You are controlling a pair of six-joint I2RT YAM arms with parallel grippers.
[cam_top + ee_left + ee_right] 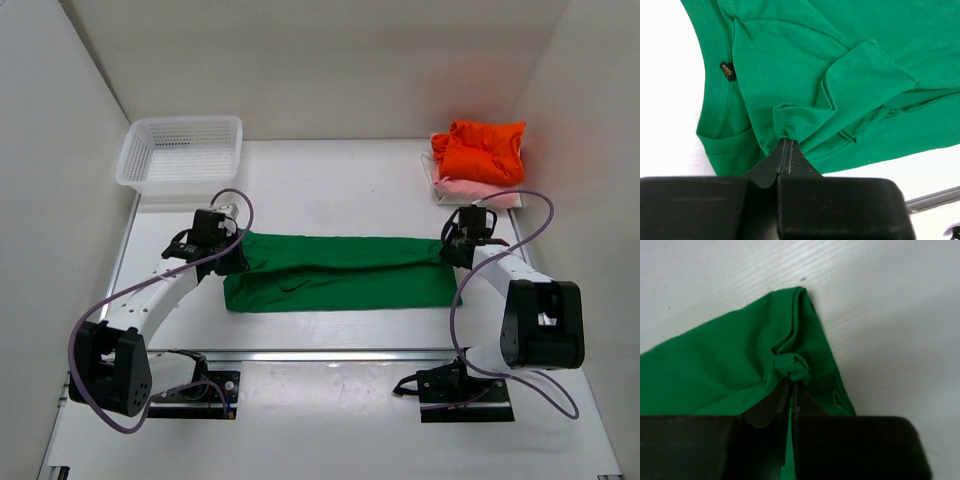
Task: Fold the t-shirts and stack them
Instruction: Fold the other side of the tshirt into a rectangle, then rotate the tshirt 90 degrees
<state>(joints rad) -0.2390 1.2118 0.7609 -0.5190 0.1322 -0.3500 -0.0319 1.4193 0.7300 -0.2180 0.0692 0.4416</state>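
Where the left gripper (787, 146) pinches, green t-shirt (850, 35) puckers.

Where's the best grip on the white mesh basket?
Pinch the near long wall of the basket at its rim, coming straight down: it stands upright and open-topped, so the thin mesh wall can be straddled, inside and out.

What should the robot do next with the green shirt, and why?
Probably carry both ends toward the near edge, folding it in half. The left pincer and right pincer are each shut on the green shirt about midway down its left and right ends, and it lies stretched between them.
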